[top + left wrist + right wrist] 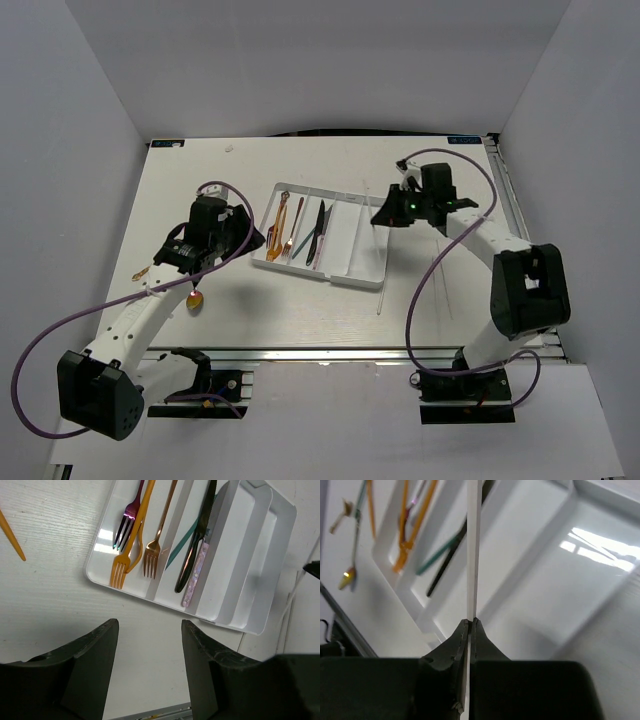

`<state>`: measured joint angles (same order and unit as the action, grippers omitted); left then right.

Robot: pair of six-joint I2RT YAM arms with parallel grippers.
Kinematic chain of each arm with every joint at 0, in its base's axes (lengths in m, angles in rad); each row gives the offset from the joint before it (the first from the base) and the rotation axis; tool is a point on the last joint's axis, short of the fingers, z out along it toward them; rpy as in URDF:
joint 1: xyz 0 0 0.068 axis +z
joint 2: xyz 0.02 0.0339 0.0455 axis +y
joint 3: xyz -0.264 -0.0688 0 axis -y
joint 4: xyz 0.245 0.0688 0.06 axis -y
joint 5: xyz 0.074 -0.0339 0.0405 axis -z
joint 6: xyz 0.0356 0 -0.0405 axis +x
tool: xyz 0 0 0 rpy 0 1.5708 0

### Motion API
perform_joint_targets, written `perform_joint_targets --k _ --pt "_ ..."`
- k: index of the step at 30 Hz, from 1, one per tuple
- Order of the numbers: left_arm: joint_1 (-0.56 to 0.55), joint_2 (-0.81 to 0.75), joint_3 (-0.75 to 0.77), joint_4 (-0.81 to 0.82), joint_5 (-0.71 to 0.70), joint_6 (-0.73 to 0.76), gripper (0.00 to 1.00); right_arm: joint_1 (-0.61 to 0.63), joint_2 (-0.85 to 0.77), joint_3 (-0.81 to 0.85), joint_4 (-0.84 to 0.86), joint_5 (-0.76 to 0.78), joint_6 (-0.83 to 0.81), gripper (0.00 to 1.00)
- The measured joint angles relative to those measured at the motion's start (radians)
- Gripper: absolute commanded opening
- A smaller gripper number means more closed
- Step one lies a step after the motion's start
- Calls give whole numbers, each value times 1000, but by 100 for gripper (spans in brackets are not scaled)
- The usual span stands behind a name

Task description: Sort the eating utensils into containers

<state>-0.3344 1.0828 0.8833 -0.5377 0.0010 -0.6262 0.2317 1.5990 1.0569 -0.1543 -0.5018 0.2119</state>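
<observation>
The white tray (pixel 352 245) lies at the table's middle; it also shows in the left wrist view (pixel 257 555) and the right wrist view (pixel 580 580). Orange-gold forks (pixel 277 228) (pixel 122 562) fill its left compartments. Black and teal knives (pixel 317 235) (pixel 196 545) lie in the third. The right compartment is bare. My right gripper (pixel 382 214) (pixel 470 621) is shut on a pale chopstick (pixel 472 550), held over the tray's right side. My left gripper (pixel 250 238) (pixel 150 625) is open and empty, just left of the tray's near corner.
A gold spoon (pixel 194 299) and an orange utensil (pixel 140 274) lie on the table by the left arm. Loose pale chopsticks (pixel 381 298) lie just off the tray's near right corner, and more (pixel 441 285) lie near the right arm.
</observation>
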Motion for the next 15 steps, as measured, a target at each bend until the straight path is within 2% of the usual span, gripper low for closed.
perform_joint_targets --k 6,15 --pt "2 -23 0 -13 15 -16 64 68 184 106 179 -43 292 0" --pt "3 -92 0 -50 15 -64 64 124 342 182 240 -7 483 0"
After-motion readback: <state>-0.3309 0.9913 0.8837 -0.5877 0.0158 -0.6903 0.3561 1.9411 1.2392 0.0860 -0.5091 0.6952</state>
